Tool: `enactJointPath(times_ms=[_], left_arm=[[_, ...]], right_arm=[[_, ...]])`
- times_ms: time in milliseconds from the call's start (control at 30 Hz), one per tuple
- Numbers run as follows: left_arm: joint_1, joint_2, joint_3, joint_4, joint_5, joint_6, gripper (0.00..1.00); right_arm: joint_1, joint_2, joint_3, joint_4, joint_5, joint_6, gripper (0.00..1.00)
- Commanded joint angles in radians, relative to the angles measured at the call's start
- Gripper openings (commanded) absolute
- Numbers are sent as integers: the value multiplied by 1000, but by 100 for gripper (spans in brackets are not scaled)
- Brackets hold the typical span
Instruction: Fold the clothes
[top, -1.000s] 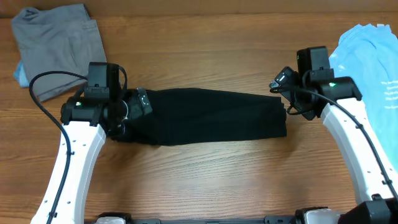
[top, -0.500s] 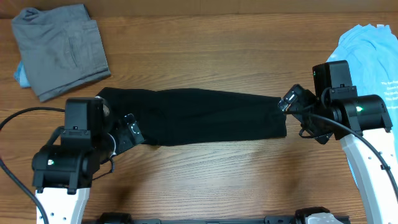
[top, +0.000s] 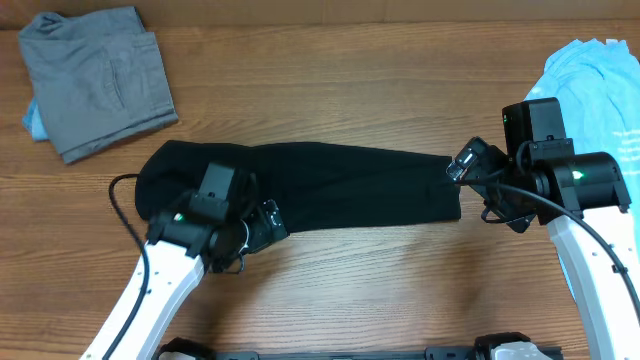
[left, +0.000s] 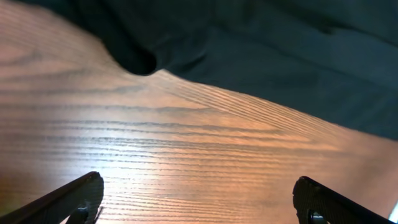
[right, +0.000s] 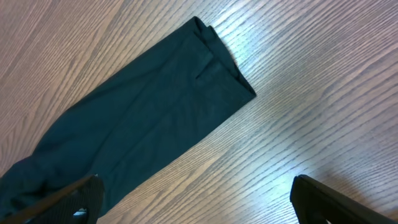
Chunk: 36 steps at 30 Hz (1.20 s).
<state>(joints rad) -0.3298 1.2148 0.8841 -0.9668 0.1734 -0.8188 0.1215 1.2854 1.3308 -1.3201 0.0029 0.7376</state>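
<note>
Left hand (top: 262, 222): fingers apart, empty, at near edge of black garment (top: 350, 188) | Right hand (top: 466, 165): fingers apart, empty, at garment's right end | Garment: long strip flat across mid surface (top: 350, 290) | Grey clothes (top: 95, 80): far-left corner

Wood-grain desk (top: 340, 290) fills the view.
Brown grain runs left-right; darker strip along far edge, soft overhead glare.

One black garment (top: 340, 185), one grey garment (top: 95, 80), two blue garments (top: 595, 95).
</note>
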Motion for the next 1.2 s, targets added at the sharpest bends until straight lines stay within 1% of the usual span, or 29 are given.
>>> enactJointPath(times_ms=[0,33,167,267,333,467,567,633,733,833,1067,1133,1167], left_arm=[[9,94,-6,-1,-138,-85,100],[20,127,-6,2,-159,-87,100],[56,206,-6,12,-163,-87,100],[80,294,-6,89,-173,-55,100],[80,311,-6,138,-172,-41,100],[81,312,-6,172,-171,-42,100],[82,318,-6,191,-192,-42,95],[85,319,-6,210,-192,-42,86],[94,319,-6,232,-192,-42,74],[100,319,-6,235,-192,-42,73],[101,322,-6,241,-192,-42,52],[101,322,-6,242,-192,-42,40],[101,322,-6,243,-192,-42,30]], right_arm=[[2,-4,-1,0,-5,-10,100],[2,-4,-1,0,-5,-16,100],[2,-4,-1,1,-4,-40,100],[2,-4,-1,4,-4,-39,100],[2,-4,-1,5,-3,-39,100],[2,-4,-1,5,-3,-39,100],[2,-4,-1,5,-4,-39,100],[2,-4,-1,2,-3,-39,100],[2,-4,-1,-8,-4,-39,100],[2,-4,-1,-13,-4,-39,100],[2,-4,-1,-13,-3,-39,100],[2,-4,-1,-13,-3,-39,100],[2,-4,-1,-12,-3,-39,100]])
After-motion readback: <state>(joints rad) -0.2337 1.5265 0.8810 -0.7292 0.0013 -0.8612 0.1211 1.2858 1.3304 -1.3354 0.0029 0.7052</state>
